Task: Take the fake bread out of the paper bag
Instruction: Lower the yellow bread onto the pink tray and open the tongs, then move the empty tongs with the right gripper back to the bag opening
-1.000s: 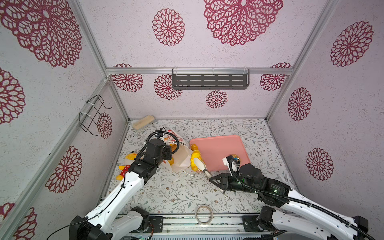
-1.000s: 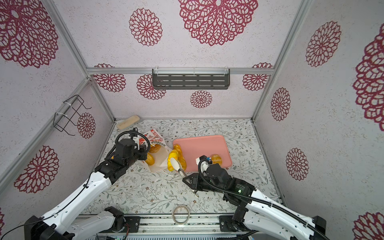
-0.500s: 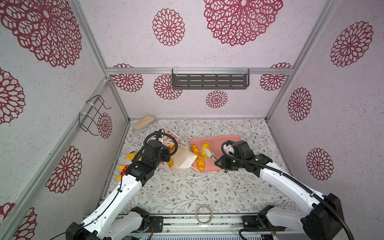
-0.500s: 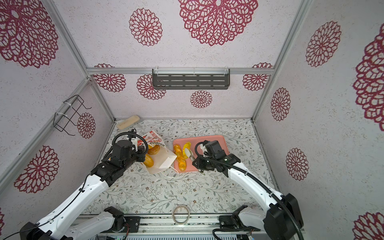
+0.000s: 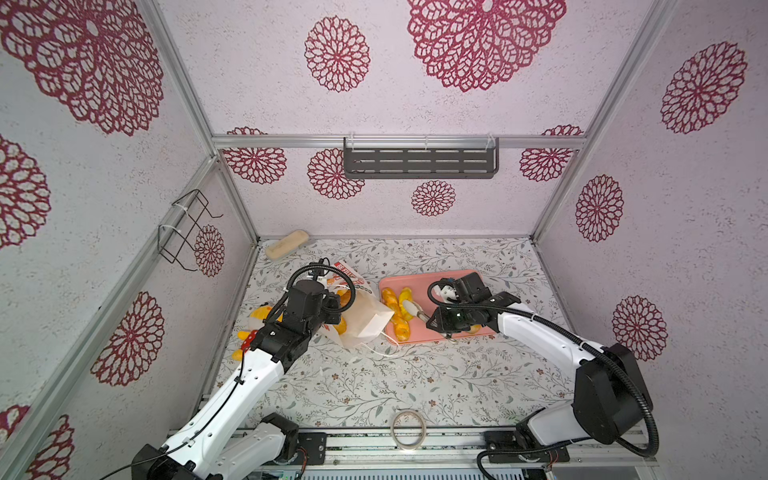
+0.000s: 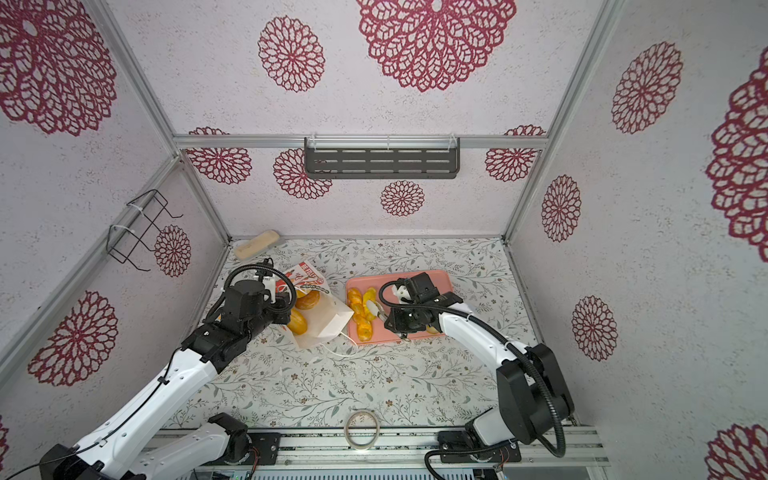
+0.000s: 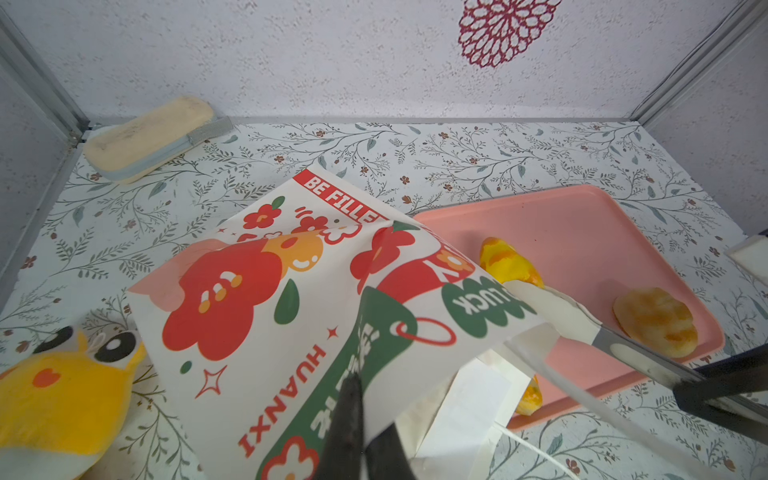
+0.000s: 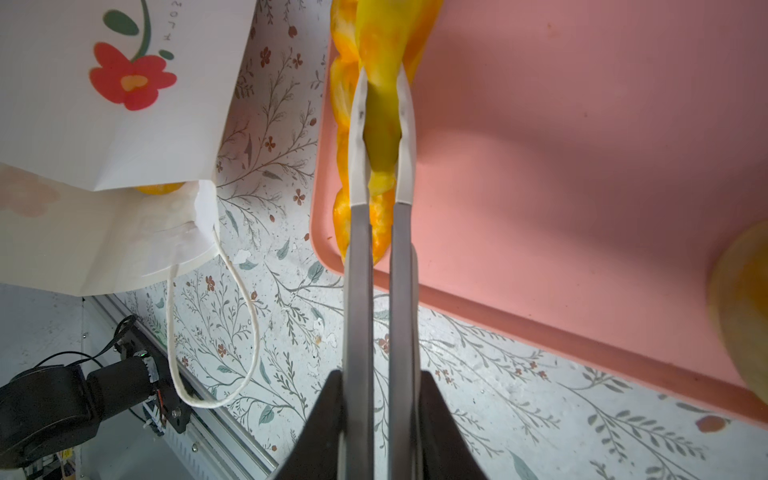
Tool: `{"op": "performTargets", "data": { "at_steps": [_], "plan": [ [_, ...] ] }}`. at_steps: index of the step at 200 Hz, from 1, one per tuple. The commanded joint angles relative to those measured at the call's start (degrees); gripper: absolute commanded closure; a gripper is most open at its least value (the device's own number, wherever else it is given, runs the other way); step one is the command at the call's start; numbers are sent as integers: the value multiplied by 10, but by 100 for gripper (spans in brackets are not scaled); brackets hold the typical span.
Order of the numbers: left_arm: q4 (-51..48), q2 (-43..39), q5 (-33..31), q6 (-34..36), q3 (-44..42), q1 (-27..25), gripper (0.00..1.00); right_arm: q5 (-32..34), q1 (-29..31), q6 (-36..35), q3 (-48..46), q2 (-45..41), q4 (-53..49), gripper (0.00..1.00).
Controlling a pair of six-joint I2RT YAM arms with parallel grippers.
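**Flowered desk: one bread over the tray, the bag held open**

Flowered paper covers the desk (image 5: 415, 374), and red rosettes mark the walls around it. We see the paper bag (image 6: 328, 320) lying on its side, left of the middle, with its handles toward the near side. The left pincer (image 7: 357, 399) is fully closed on the edge of the printed face and lifts it. We judge this keeps the mouth open and stops the bag from sliding.

The right pincer (image 8: 382, 108), almost closed, clamps a yellow bread (image 8: 395, 33) with a pair of tongs over the left part of the pink tray (image 5: 457, 278). Probably it will lay the bread there beside the braided roll (image 5: 399, 328). A round bun (image 7: 652, 324) rests on the near right part of the tray.

Two buns (image 6: 307, 300) show in the bag's opening, so they are not yet out. A cord handle (image 8: 216, 332) lies on the desk between bag and tray and could catch a reach. A plush toy (image 7: 54, 395) sits just left of the bag. A beige block (image 5: 286, 245) and a tape ring (image 5: 409, 428) are well apart.
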Motion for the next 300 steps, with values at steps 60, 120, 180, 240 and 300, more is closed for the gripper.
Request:
{"op": "performTargets", "data": {
  "at_steps": [60,120,180,240,300],
  "plan": [
    [-2,11,7,4,13,4,100,40,-15,-28,21,8,-12,70],
    [-3,14,11,1,16,3,100,73,-20,-26,20,7,-44,52],
    [-6,14,11,4,19,3,100,109,-27,-17,23,-7,-69,45],
    [-7,24,16,4,27,3,100,124,-29,-24,53,-34,-115,46],
    [-10,21,17,11,23,4,100,127,-29,-21,84,-75,-157,54]
  ]
}}
